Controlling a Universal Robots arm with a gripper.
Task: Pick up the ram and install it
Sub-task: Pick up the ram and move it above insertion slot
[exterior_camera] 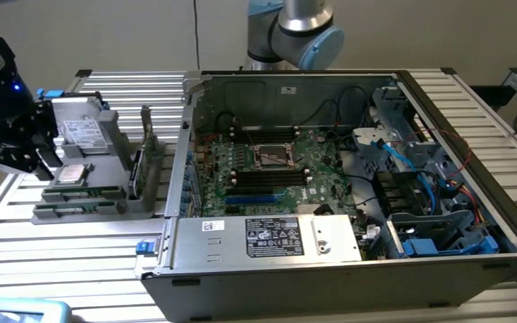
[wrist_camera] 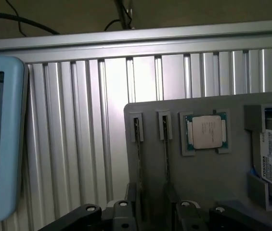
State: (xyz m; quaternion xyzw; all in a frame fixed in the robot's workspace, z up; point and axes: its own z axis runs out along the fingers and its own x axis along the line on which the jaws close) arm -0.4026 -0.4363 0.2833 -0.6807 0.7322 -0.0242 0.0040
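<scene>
Noted claw (exterior_camera: 27, 160) partly open, empty, above gray holder (wrist_camera: 213, 178) on exterior view's left. Found ram (wrist_camera: 165, 149) on edge in holder slot, second stick (wrist_camera: 137, 144) alongside, processor chip (wrist_camera: 205, 132) next over. Logged open computer case (exterior_camera: 330, 282) nearby.

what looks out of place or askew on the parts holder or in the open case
Nothing stands out. On the grey holder the ram sticks stand straight in their slots and the processor sits square in its recess. Inside the computer case nothing looks loose or damaged.
</scene>
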